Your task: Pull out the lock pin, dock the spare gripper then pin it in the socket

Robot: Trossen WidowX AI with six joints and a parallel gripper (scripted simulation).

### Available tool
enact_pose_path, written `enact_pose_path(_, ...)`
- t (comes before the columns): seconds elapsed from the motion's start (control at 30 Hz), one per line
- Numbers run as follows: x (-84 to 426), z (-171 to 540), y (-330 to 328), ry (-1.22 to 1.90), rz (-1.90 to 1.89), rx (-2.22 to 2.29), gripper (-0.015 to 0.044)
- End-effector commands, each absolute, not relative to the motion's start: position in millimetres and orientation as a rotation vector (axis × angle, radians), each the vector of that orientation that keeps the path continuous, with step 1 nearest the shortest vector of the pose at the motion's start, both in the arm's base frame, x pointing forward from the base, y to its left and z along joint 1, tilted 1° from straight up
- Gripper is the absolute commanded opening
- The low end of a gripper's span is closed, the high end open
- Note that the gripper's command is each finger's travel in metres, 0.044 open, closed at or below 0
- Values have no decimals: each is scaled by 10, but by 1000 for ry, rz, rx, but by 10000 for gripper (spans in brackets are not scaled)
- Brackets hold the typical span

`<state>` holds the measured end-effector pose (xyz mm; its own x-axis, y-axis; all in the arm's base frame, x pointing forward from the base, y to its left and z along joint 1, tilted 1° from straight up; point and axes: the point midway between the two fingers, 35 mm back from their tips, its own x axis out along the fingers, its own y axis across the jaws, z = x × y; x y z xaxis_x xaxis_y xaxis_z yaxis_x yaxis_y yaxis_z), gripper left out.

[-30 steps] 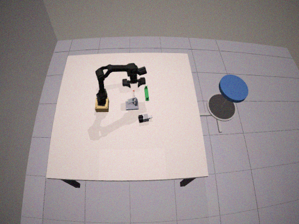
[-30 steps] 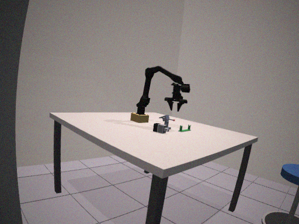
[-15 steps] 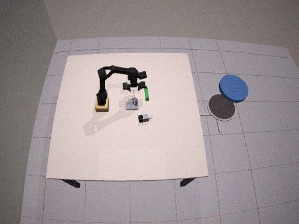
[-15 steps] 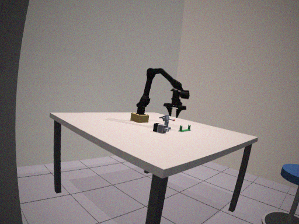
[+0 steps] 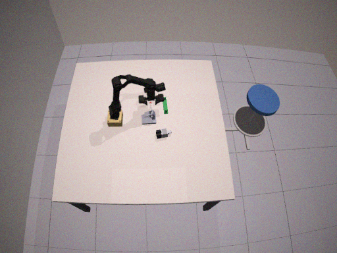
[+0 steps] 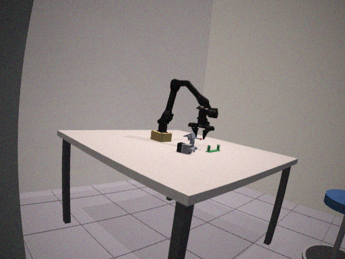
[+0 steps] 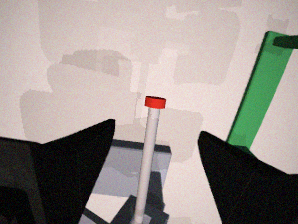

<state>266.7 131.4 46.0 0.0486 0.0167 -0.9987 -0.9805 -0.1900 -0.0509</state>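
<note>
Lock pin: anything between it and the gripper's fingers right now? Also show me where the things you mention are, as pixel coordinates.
Nothing visible stands in the way. In the wrist view the lock pin [image 7: 149,155] [image 6: 201,139] runs up between the open gripper's [image 5: 151,101] [image 6: 199,137] [image 7: 156,127] two fingers, with bare gaps on both sides. The green holder [image 5: 165,106] [image 6: 213,150] [image 7: 261,90] lies off to one side.
</note>
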Motion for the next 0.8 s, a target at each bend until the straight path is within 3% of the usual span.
enact_pose_path(0.0, 2646, 377, 1307, 1070, 1327, -1362, 300)
enact_pose_path(0.53, 2635, 208, 1296, 1070, 1327, -1362, 300)
enact_pose_path(0.77, 2635, 208, 1296, 1070, 1327, -1362, 116)
